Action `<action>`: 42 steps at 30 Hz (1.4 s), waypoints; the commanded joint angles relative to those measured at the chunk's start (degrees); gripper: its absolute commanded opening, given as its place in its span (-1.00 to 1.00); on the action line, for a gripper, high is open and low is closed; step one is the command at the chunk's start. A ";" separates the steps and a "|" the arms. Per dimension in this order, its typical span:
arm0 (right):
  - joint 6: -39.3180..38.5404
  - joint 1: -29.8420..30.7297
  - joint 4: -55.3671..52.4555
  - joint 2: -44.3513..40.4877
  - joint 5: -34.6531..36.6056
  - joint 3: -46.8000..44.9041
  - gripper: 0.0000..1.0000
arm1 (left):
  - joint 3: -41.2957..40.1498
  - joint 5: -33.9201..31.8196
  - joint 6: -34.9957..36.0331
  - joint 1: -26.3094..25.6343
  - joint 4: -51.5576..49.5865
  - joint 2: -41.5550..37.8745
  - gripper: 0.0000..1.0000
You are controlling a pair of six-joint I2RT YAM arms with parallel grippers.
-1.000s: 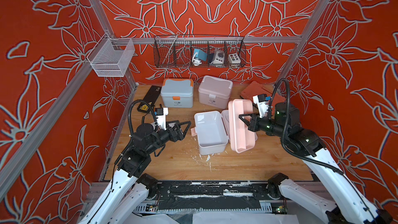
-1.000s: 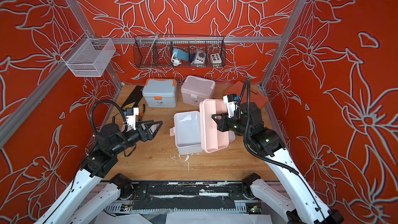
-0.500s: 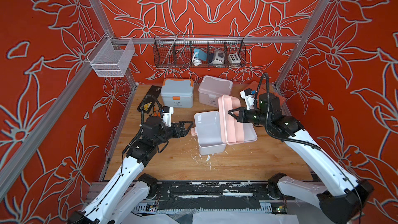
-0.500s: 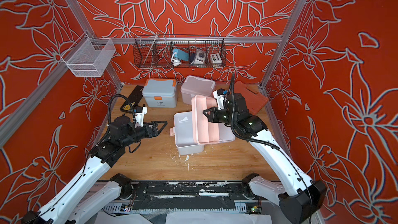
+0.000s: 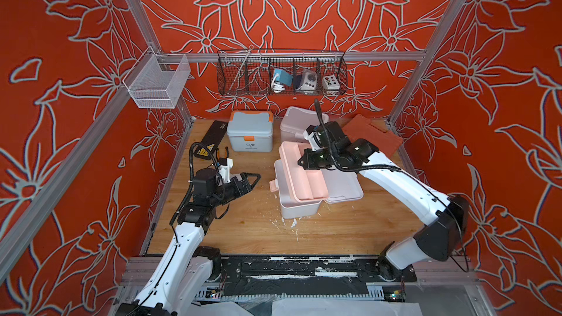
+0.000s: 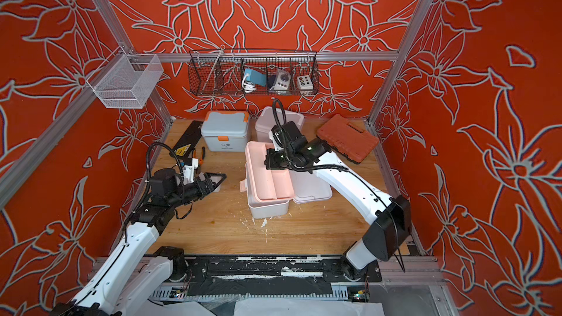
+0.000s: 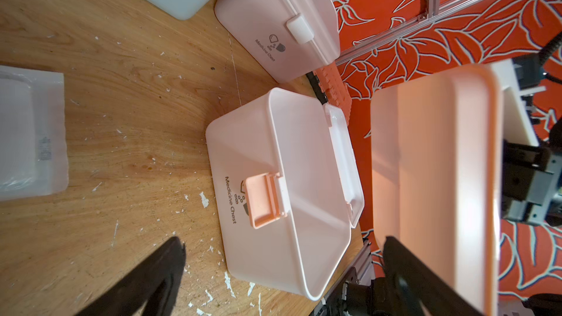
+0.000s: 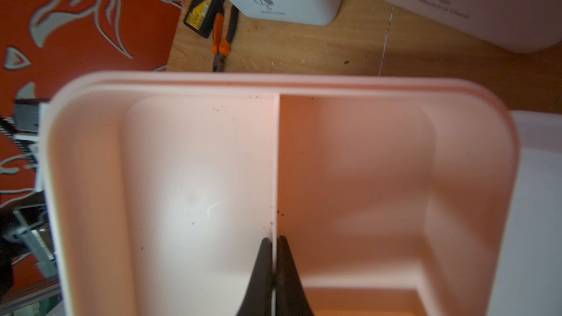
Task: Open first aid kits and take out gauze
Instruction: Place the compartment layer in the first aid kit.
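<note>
white kit (image 5: 299,209) inside: below the right gripper (image 8: 275,240), we cannot make it out; the peach tray (image 5: 304,174) covers it.
gauze packet (image 7: 30,132): left of the fingers in the left gripper's view, cut off at the edge.

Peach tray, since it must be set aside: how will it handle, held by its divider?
Probably stiff: the peach tray shows no sag. Likely light, being empty. It may swing, since the right pincer grips only the thin divider.
</note>
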 commanded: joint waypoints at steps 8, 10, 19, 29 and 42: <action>3.74 5.87 -16.95 11.63 15.93 13.49 -1.00 | -0.36 1.96 1.95 0.96 -0.18 -1.88 0.95; 4.44 6.46 -20.43 13.91 17.42 15.79 -1.00 | -0.40 1.86 2.22 0.95 -0.34 -1.99 0.95; 6.39 7.67 -23.09 19.37 20.56 19.98 -1.00 | -0.72 1.64 2.94 1.12 -0.96 -2.60 0.95; 7.74 7.71 -25.63 24.61 22.84 24.29 -1.00 | -1.25 1.78 3.06 1.12 -0.98 -2.96 0.95; 7.81 7.71 -26.96 28.48 24.53 26.52 -1.00 | -1.17 1.86 3.13 1.12 -0.98 -2.87 0.95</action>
